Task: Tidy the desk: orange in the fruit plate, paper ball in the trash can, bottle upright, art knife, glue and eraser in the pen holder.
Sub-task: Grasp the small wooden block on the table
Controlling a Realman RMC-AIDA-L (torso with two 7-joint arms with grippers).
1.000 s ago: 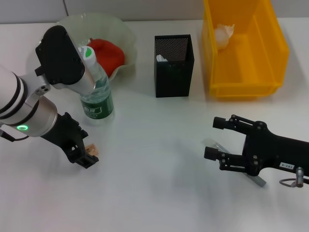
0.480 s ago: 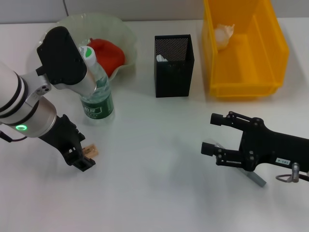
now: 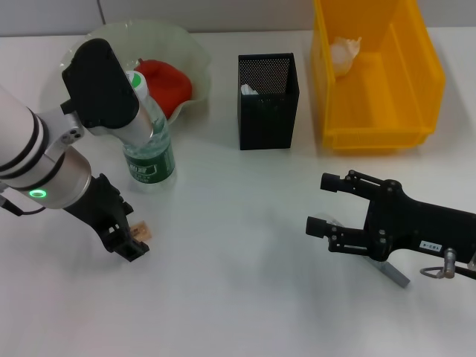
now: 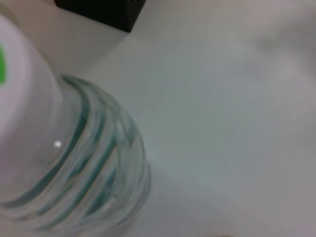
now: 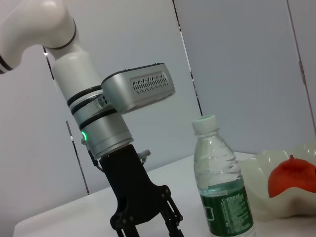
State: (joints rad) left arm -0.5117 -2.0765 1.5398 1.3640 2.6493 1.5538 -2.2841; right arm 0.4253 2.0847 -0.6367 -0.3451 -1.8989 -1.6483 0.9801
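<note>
The clear bottle with a green label stands upright beside the fruit plate, which holds the orange. It also shows as the bottle in the left wrist view and the bottle in the right wrist view. My left gripper is down at the table, open, with the small tan eraser at its fingertips. My right gripper hovers open low over the grey art knife, which my arm mostly hides. The paper ball lies in the yellow trash can. A white item sits in the black pen holder; I cannot tell whether it is the glue.
The pen holder stands between the plate and the trash can at the back. White tabletop stretches between my two grippers. My left arm leans over the bottle and the plate's near edge.
My right gripper has crept left and slightly toward the back above the art knife. My left gripper shifted a little by the eraser, which stays about where it was.
</note>
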